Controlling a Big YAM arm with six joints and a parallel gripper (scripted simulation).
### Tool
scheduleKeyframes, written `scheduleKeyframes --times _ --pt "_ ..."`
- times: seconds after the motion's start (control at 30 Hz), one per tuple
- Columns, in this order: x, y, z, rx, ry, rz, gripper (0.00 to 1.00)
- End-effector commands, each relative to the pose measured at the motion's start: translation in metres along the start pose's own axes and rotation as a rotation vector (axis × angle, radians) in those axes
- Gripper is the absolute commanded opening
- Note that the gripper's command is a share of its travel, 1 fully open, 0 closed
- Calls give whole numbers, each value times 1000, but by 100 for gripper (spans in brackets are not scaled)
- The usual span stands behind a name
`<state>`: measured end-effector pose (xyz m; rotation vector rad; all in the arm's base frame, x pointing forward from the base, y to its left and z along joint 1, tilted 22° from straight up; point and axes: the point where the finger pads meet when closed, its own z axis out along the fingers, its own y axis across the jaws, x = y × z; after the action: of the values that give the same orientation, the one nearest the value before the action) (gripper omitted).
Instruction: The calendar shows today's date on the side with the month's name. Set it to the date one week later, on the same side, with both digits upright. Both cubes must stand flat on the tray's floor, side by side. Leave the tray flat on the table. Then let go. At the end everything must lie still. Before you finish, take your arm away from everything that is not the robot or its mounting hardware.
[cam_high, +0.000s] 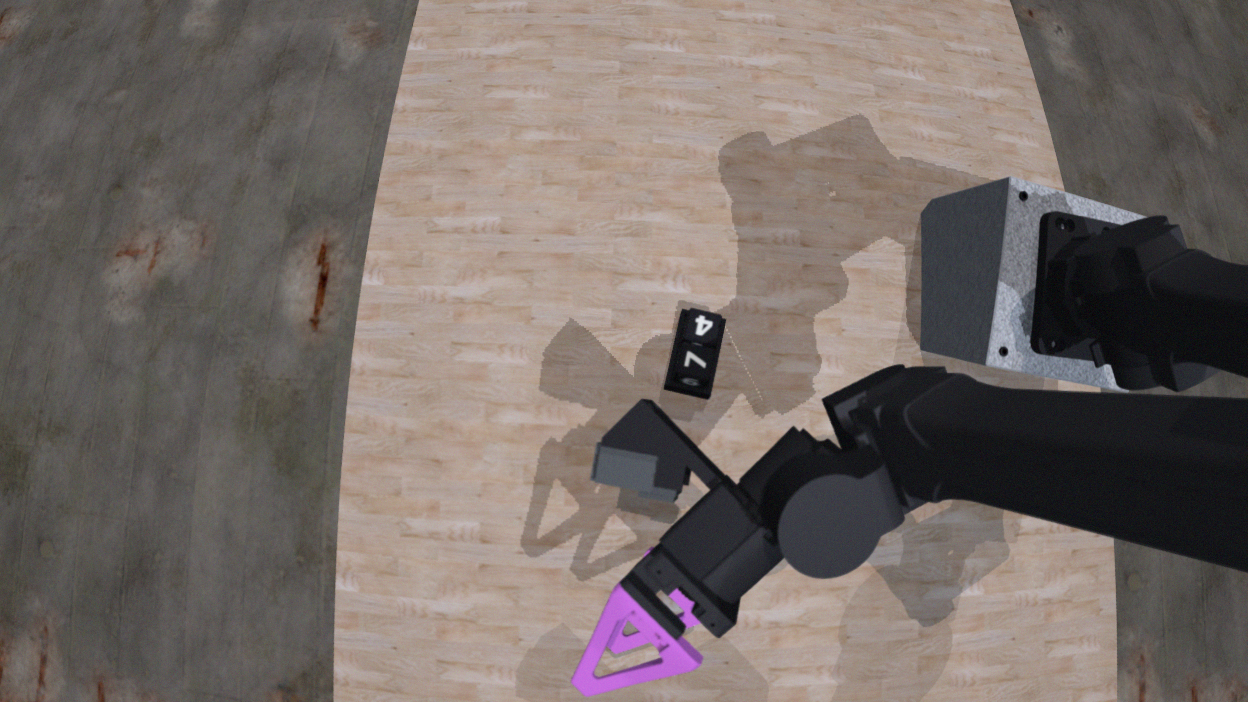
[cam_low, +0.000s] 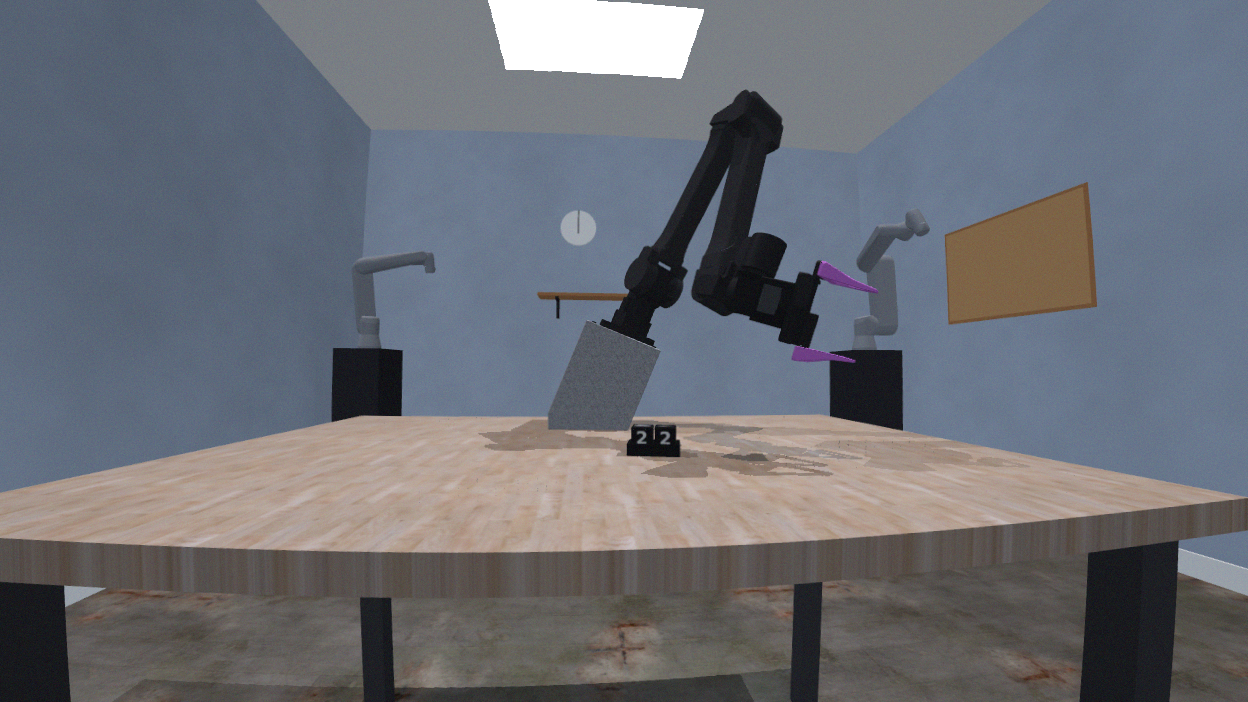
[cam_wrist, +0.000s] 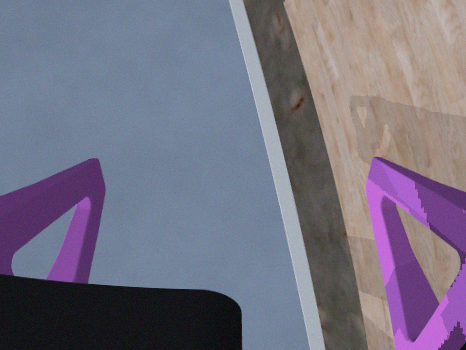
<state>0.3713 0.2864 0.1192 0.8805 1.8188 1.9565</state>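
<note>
The black calendar (cam_high: 694, 351) stands on the wooden table near its middle: a small tray with two black cubes side by side. From above, the cubes' top faces read 4 and 7. In the side view the calendar (cam_low: 653, 445) shows 2 and 2 on the face toward that camera. I cannot read a month name. My gripper (cam_low: 830, 321), with purple fingers, is open and empty, high above the table and to the right of the calendar. From above the gripper (cam_high: 641, 646) is near the table's front edge. The wrist view shows both fingers wide apart, with wall and table edge beyond.
The arm's grey base block (cam_high: 986, 279) stands tilted on the table behind the calendar, and it shows in the side view (cam_low: 602, 377). The black forearm (cam_high: 1003, 462) stretches over the table's right part. Two grey robot arms on black pedestals stand beyond the table (cam_low: 366, 349).
</note>
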Motion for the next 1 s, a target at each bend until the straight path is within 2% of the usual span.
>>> scheduleKeyframes --times 0.0,0.13,0.2,0.3,0.33,0.4,0.43,0.5,0.53,0.6,0.63,0.7,0.77,0.8,0.83,0.87,0.97 --pt "-27 6 7 30 -53 -19 100" --pt "-69 -15 2 173 -151 31 100" --pt "-69 -15 2 173 -151 31 100" --pt "-105 -35 -12 309 -241 93 100" --pt "-105 -35 -12 309 -243 92 100" --pt "-128 -48 -28 408 -303 146 100" --pt "-128 -48 -28 408 -304 146 100" --pt "-149 -60 -48 509 -363 210 100" --pt "-149 -60 -48 509 -365 209 100" --pt "-165 -70 -72 609 -419 282 100" --pt "-165 -71 -72 611 -421 282 100" --pt "-176 -78 -98 705 -469 360 100" --pt "-176 -78 -98 705 -469 360 100" --pt "-179 -94 -114 776 -494 418 100" --pt "-181 -83 -125 793 -512 442 100" --pt "-181 -89 -126 805 -513 450 100" --pt "-182 -86 -162 906 -559 562 100"
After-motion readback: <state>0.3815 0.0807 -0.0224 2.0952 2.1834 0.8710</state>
